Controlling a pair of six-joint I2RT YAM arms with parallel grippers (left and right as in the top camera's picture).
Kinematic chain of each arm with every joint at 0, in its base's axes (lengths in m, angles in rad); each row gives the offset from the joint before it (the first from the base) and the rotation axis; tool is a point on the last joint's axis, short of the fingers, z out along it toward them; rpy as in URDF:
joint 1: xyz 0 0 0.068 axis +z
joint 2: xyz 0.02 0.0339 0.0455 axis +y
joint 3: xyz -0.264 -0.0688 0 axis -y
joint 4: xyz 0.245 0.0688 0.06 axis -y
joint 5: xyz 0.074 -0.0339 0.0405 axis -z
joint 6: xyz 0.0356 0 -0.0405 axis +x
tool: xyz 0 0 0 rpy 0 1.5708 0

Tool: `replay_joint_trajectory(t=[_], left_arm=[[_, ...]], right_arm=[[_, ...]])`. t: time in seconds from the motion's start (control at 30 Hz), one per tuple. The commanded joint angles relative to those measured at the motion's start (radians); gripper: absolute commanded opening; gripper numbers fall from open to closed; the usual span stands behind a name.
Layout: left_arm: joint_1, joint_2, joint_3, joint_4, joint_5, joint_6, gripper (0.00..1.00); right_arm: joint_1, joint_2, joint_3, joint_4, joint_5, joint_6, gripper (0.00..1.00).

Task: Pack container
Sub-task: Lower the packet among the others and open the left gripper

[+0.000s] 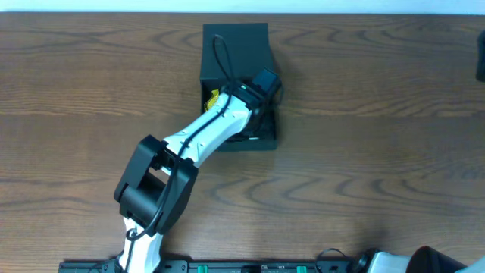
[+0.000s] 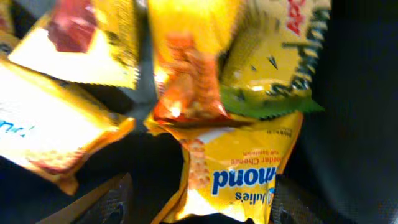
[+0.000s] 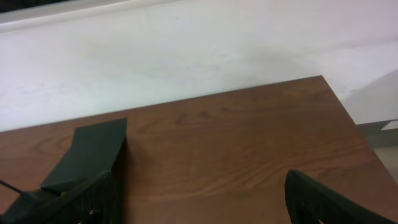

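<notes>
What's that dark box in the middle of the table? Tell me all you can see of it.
The container is a matte, near-black square box that looks like stiff cardboard. It stands on the wooden table, toward the far edge, its hinged flap lid open and raised at a slant. Yellow snack packets lie inside, and the left arm reaches down into it.

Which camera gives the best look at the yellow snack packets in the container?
Left wrist: the yellow snack packets fill the frame, print partly readable. Overhead shows only a sliver of yellow in the container beside the left arm. Right wrist shows just the container's lid, no packets clearly.
</notes>
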Motion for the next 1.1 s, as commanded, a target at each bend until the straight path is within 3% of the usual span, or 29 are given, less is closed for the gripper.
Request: replay_joint_trajectory(t=[0.0,0.33,0.37,0.47,0.73,1.07], left_arm=[[0.024,-0.037,0.068,-0.005,0.012,0.048,0.72],[0.027,-0.168,0.188,-0.006,0.063,0.206,0.77],[0.027,-0.171,0.188,-0.008,0.063,0.215,0.72],[0.026,-0.155,0.152,-0.013,0.056,0.22,0.06],[0.006,-0.074,0.031,-0.008,0.037,0.212,0.06],[0.001,0.013,0.019,-0.007,0.006,0.212,0.06]], right_arm=[[-0.008,-0.01,-0.001,0.001,-0.007,-0.008,0.86],[-0.008,0.016,-0.001,0.0,-0.007,-0.011,0.86],[-0.008,0.021,-0.001,0.0,-0.007,-0.011,0.86],[-0.008,0.023,-0.001,0.0,-0.007,-0.011,0.84],[-0.008,0.022,-0.001,-0.005,-0.004,-0.027,0.84],[-0.008,0.022,-0.001,-0.004,-0.003,-0.03,0.84]])
